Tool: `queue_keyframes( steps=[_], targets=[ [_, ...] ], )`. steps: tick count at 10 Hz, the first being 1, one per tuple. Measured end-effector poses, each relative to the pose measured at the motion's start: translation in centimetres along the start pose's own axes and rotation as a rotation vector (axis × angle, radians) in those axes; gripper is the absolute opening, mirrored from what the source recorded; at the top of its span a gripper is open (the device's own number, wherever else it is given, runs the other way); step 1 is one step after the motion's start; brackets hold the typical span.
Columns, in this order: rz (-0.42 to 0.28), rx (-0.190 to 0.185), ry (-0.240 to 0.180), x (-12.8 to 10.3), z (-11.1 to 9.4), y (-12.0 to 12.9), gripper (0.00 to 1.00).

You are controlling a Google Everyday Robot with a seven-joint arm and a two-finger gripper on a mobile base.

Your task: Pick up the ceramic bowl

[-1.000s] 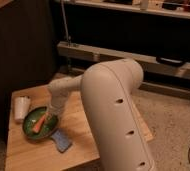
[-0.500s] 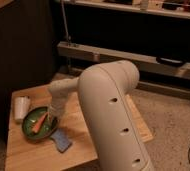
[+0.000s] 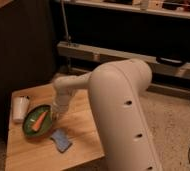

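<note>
My arm [image 3: 113,95] reaches left over the worktop [image 3: 83,135]. The ceramic bowl [image 3: 30,127], near left beside the cup [image 3: 20,108] with something orange inside, has my gripper [image 3: 54,114] at its right rim; the jaws are shut.

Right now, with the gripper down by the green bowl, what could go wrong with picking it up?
The gripper sits at the right rim of the ceramic bowl, which holds an orange carrot-like piece; tilting the bowl on the lift could spill it. The white cup stands close on the bowl's left, so a shoved bowl might knock it. The blue sponge lies just beside the rim and could get dragged.
</note>
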Motion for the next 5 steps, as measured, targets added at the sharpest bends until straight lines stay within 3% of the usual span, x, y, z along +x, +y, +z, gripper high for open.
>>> queue_keyframes(
  steps=[1, 3, 5],
  targets=[
    [-0.008, -0.04, -0.035, -0.2, -2.5, 0.0, 0.0],
    [-0.046, -0.17, -0.125, -0.3, -8.3, -0.8, 0.0],
    [-0.109, -0.375, -0.22, 0.0, -13.5, -2.9, 0.0]
  ],
)
